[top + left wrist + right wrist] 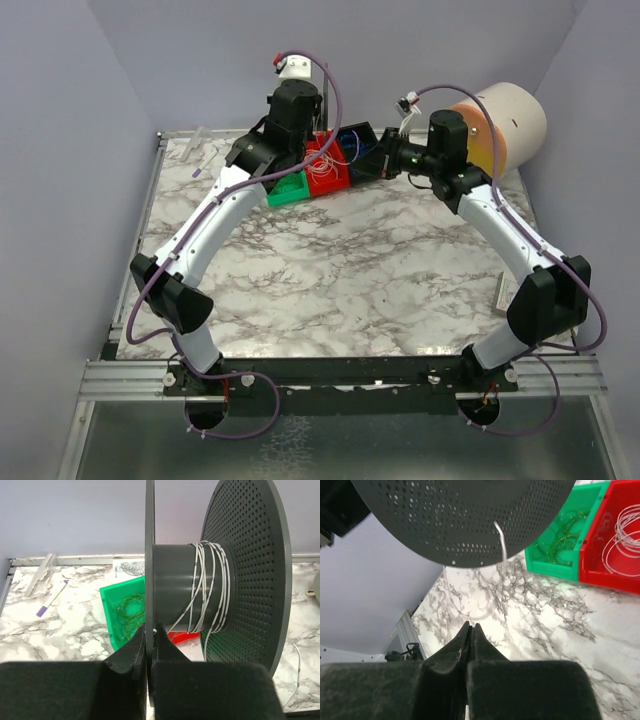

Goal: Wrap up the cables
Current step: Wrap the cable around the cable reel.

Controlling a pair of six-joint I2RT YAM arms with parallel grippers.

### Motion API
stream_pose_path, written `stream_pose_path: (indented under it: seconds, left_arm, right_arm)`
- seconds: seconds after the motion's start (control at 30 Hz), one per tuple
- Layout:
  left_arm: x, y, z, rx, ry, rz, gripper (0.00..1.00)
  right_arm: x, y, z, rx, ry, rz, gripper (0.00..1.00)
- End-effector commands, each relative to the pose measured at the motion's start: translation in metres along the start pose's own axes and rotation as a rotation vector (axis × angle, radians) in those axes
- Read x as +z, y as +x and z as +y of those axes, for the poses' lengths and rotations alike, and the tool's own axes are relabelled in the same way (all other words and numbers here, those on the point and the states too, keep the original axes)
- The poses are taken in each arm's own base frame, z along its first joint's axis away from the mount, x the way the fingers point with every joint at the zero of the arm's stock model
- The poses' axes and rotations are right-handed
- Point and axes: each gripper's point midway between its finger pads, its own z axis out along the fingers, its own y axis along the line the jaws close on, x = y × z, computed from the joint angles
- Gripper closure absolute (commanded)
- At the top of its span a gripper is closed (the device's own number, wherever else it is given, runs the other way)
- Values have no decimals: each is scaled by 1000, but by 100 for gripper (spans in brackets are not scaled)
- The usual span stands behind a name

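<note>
My left gripper (148, 632) is clamped on the thin flange of the spool (172, 585), which hangs over the bins at the far edge of the desk (350, 280). White cable (210, 587) lies in several turns round the hub. A loose strand (501, 540) drops from the flange and loops down to my right gripper (471, 626) — jaws pressed together, though I cannot tell whether the strand is caught between them. Green cable (131, 611) lies coiled in the green bin (111, 595) — white coils (625, 530) in the red bin (600, 577) just beside it.
</note>
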Motion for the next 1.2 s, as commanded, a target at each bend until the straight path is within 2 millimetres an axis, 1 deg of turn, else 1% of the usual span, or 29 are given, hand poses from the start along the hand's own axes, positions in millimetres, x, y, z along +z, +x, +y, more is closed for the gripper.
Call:
stream_pose_path:
  seconds: [0.0,0.13,0.17,0.2,0.27,0.37,0.47,0.5,0.57,0.67,0.77,1.0,1.07,1.1,1.17]
  left_arm:
    - [-13,-46,10,-151,63,-91,100]
    - [-10,-43,13,-170,87,-75,100]
    - [-10,-43,13,-171,90,-73,100]
    - [-9,-42,13,-172,93,-71,100]
    - [-9,-42,13,-170,98,-68,100]
    - [-10,-42,12,-171,104,-68,100]
    - [-11,-41,10,-170,121,-65,100]
    - [-11,-41,9,-170,129,-62,100]
    - [-11,-39,5,-168,147,-55,100]
    - [-12,-37,3,-170,159,-49,100]
    - [-12,-34,0,-171,173,-40,100]
    - [-14,-34,-4,-174,202,-35,100]
    - [-15,-33,-6,-175,213,-32,100]
    - [-14,-33,-7,-176,217,-31,100]
    - [-13,-31,-8,-176,218,-26,100]
  right_arm:
    - [2,13,-6,53,-47,19,100]
    - [-2,8,-8,87,-66,-13,99]
    - [-3,6,-7,97,-70,-22,94]
    - [-4,2,-4,107,-80,-30,87]
    - [-8,-5,5,119,-121,-38,70]
    - [-15,-14,22,105,-201,-44,50]
    - [-19,-22,32,96,-244,-59,32]
    - [-18,-25,33,95,-245,-62,30]
    - [-16,-28,31,102,-244,-65,29]
    - [-11,-29,28,123,-253,-62,29]
    - [-5,-30,21,146,-238,-64,31]
    - [5,-32,11,186,-239,-64,44]
    - [6,-33,12,187,-253,-67,53]
    - [6,-32,15,187,-272,-63,61]
    - [6,-32,20,182,-318,-59,90]
